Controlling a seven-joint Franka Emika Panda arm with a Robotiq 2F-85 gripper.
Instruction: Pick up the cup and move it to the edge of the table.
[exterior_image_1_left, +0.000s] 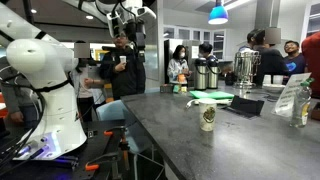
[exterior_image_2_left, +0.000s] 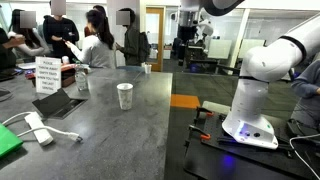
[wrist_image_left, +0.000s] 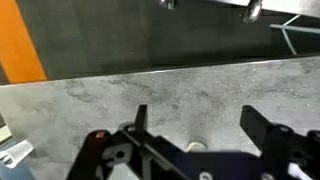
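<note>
The off-white paper cup (exterior_image_1_left: 207, 115) with its dark round logo stands upright on the dark grey table (exterior_image_1_left: 235, 150), near the middle; both exterior views show it (exterior_image_2_left: 124, 96). My gripper (exterior_image_1_left: 130, 22) hangs high above the table, well clear of the cup, and also shows in an exterior view (exterior_image_2_left: 188, 45). In the wrist view the gripper (wrist_image_left: 197, 120) is open and empty, looking down on the table (wrist_image_left: 110, 95). Only a sliver of the cup's rim (wrist_image_left: 198, 147) shows below the fingers; the rest is hidden by the gripper body.
Steel coffee urns (exterior_image_1_left: 244, 66) and several people stand at the far end. A green pad (exterior_image_1_left: 212, 97), a sign (exterior_image_2_left: 45, 75), a dark tablet (exterior_image_2_left: 58, 102) and a white adapter (exterior_image_2_left: 38, 128) lie on the table. The table edge borders an orange floor patch (wrist_image_left: 20, 45).
</note>
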